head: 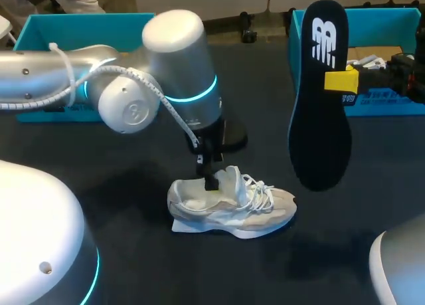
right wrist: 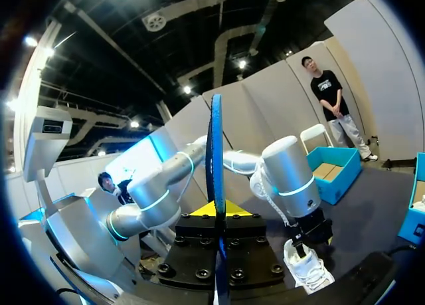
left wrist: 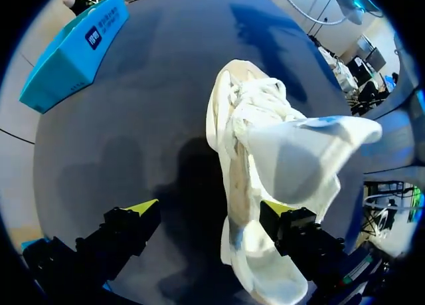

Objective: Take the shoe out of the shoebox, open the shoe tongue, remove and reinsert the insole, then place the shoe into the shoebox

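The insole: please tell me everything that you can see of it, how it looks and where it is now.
The insole is black, thin and flat, with a bluish edge and a white mark near its narrower end. It is out of the shoe, upright in the air, narrower end up, to the right of the shoe and apart from it. Only the right hand touches it, clamping both faces above its middle.

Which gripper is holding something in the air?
The right gripper, shut on the black insole held upright; the left gripper is open, down at the white shoe.
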Available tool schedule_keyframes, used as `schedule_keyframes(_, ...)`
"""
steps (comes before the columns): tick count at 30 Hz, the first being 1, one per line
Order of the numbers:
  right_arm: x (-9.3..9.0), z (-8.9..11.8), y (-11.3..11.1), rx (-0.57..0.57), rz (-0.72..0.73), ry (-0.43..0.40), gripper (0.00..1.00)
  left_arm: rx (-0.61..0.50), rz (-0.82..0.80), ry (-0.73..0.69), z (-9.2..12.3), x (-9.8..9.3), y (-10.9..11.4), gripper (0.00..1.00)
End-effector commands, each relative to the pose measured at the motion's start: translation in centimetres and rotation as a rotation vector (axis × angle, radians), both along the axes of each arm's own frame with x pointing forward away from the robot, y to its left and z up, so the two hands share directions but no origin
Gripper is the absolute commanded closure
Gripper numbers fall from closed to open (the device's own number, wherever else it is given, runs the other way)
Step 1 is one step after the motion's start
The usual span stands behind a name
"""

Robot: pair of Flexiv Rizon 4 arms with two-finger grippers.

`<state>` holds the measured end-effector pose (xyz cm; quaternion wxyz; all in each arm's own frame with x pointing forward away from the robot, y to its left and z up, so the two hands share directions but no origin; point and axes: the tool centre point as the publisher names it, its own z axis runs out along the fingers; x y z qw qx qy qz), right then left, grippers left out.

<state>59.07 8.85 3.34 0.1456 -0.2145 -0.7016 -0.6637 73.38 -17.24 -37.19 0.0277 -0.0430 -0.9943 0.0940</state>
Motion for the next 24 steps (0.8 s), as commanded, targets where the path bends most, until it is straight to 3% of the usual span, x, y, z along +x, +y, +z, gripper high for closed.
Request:
schedule_keyframes(1,0.30,0.00,0.16,-0.001,0.004,0.000,1.00,0.002,-0.002,0.002,-1.08,-0.11,-0.70,0.02)
schedule_keyframes(6,0.30,0.00,0.16,-0.001,0.004,0.000,1.00,0.008,-0.008,0.003,-1.62,-0.55,-0.59,0.09)
schedule_keyframes(9,0.30,0.00,0.16,-0.001,0.004,0.000,1.00,0.007,-0.011,0.001,-1.69,-0.63,-0.62,0.19)
schedule_keyframes(10,0.30,0.00,0.16,-0.001,0.004,0.000,1.00,0.006,-0.012,0.000,-1.75,-0.64,-0.65,0.53)
schedule_keyframes(11,0.30,0.00,0.16,-0.001,0.004,0.000,1.00,0.007,-0.013,-0.002,-1.79,-0.64,-0.64,0.67)
schedule_keyframes(12,0.30,0.00,0.16,-0.001,0.004,0.000,1.00,0.007,-0.014,-0.002,-1.81,-0.65,-0.63,0.88)
schedule_keyframes(13,0.30,0.00,0.16,-0.001,0.004,0.000,1.00,0.007,-0.015,-0.003,-1.83,-0.71,-0.61,1.00)
schedule_keyframes(24,0.30,0.00,0.16,-0.001,0.004,0.000,1.00,0.002,-0.052,-0.003,-1.46,-0.93,-0.58,1.00)
